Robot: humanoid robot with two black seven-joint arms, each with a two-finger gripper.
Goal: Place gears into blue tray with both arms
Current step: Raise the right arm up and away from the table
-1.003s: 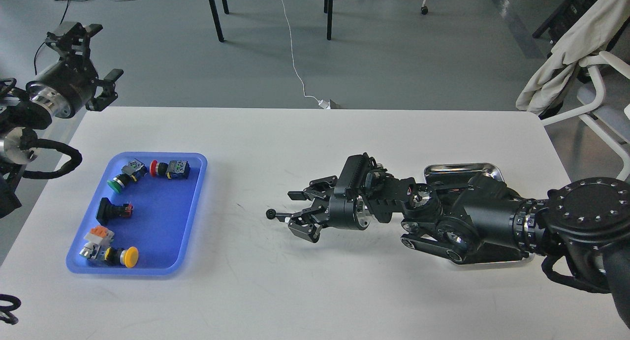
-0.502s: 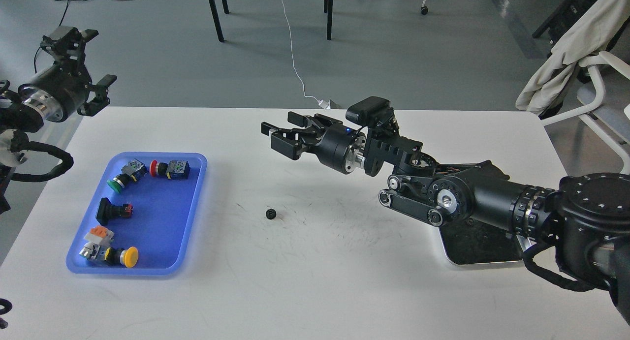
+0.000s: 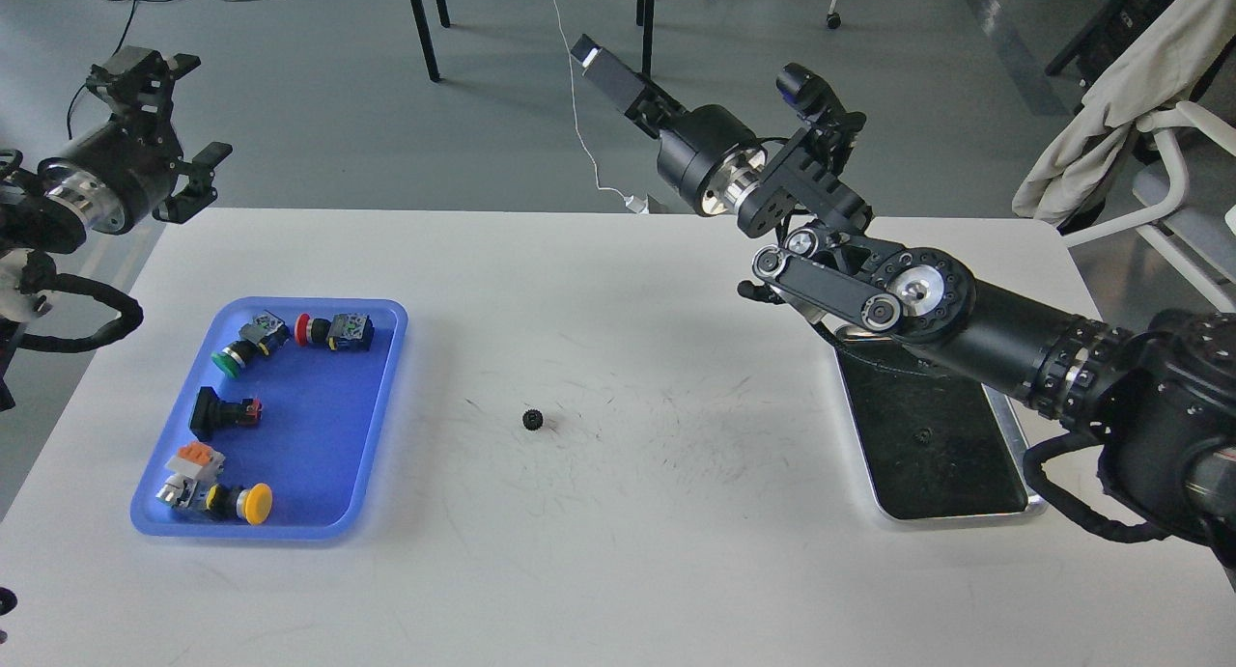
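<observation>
1. Left arm point(image 3: 58, 213) entering from the left edge, wrist raised; left gripper point(image 3: 159, 117) up high, its 2 fingers spread wide, holding nothing.
2. Right arm point(image 3: 966, 329) reaching in from the right, elbow bent, forearm angled up; right gripper point(image 3: 603, 69) lifted high, seen end-on, finger gap unclear.
</observation>
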